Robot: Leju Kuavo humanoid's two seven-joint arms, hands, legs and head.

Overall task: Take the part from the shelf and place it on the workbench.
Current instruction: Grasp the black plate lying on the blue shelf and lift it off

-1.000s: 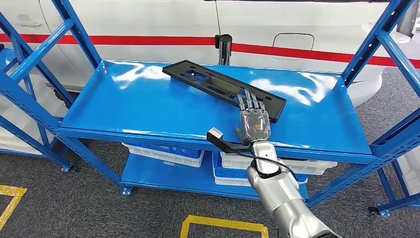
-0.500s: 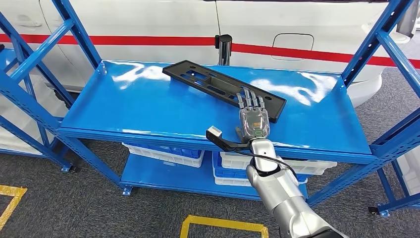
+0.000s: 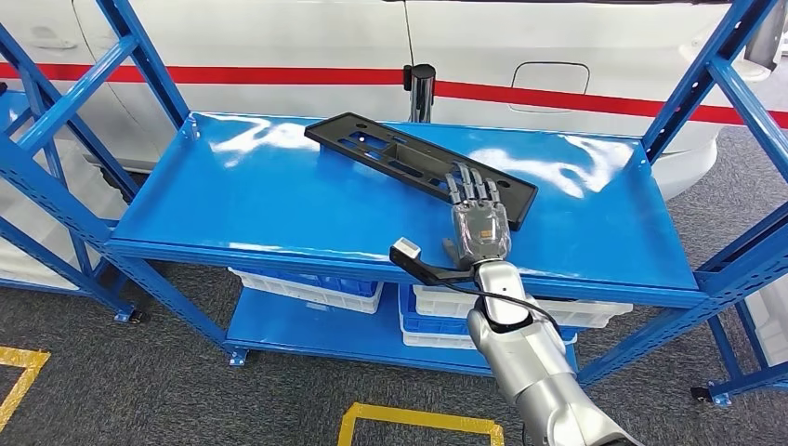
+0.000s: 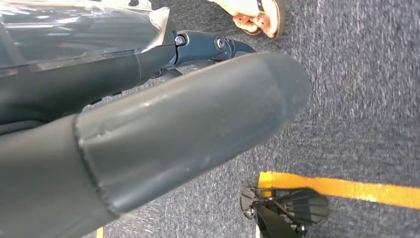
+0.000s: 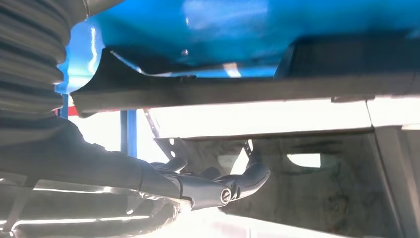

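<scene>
Right hand (image 3: 478, 226): palm down over the near right end of the part, fingers stretched out flat and a little apart, tips in the air above the part; nothing gripped.
Right hand, make: dark grey back plate, paler segmented fingers (image 3: 471, 190), silver arm behind with a black cable looped at the wrist.
Part (image 3: 420, 164): long flat black plastic plate, matte, with rectangular cut-outs and a raised middle section; lies slantwise on the top shelf, far end toward the back left, near end toward the front right.
Shelf (image 3: 279, 209): glossy blue painted metal, bright reflections, blue slanted struts at both sides.
Left hand (image 4: 148, 134): smooth dark grey thumb close to the lens, over grey carpet with a yellow floor line; hard to tell whether open or closed.
Hard to make out: contact under the right palm; part's near end partly covered by the fingers.
Below: white bins (image 3: 307, 288) on the lower shelf, cut off by the top deck.
</scene>
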